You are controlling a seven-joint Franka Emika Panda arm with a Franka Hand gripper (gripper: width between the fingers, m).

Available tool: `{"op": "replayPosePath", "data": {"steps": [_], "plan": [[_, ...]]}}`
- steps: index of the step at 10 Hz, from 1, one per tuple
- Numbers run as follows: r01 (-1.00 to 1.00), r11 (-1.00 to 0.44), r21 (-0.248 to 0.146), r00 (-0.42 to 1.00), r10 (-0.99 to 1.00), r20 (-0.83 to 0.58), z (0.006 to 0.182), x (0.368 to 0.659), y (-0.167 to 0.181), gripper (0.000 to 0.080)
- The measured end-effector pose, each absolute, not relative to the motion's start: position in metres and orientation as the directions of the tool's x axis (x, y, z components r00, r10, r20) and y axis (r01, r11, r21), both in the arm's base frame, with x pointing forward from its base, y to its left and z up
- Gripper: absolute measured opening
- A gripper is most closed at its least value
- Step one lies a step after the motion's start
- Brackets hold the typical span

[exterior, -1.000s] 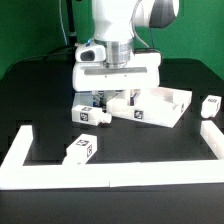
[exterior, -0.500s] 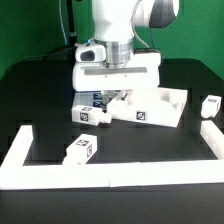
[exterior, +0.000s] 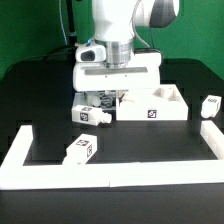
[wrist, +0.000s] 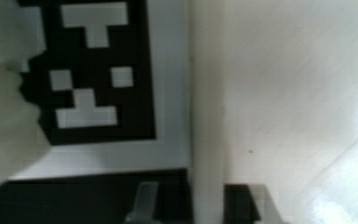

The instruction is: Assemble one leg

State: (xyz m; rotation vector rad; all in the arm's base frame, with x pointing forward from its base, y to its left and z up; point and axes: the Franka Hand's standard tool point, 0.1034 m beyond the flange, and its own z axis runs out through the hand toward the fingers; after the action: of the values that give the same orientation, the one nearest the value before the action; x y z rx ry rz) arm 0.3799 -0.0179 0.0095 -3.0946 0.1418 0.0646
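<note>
— Where is the leg point(exterior: 88, 115)?
— It lies on the table point(exterior: 40, 100), just beside the panel point(exterior: 152, 110), at the exterior view's left.
— And the fingers point(exterior: 103, 97)?
— They are low, at the panel's wall. They are nearly closed.

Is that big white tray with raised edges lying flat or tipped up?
Flat, it seems: the tray sits open side up on the black table, its tagged front wall level along the tabletop.
</note>
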Motion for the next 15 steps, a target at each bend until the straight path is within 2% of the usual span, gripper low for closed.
{"op": "replayPosePath", "data": {"steps": [5, 10, 15], "plan": [[-0.128, -0.99, -0.063, 0.991, -0.126, -0.037, 0.024, 0.404, -0.046, 0.0054], [-0.126, -0.99, -0.064, 0.991, -0.123, -0.049, 0.02, 0.402, -0.043, 0.0054], [-0.129, -0.987, -0.096, 0.992, -0.13, -0.003, 0.03, 0.496, -0.038, 0.0054]]}}
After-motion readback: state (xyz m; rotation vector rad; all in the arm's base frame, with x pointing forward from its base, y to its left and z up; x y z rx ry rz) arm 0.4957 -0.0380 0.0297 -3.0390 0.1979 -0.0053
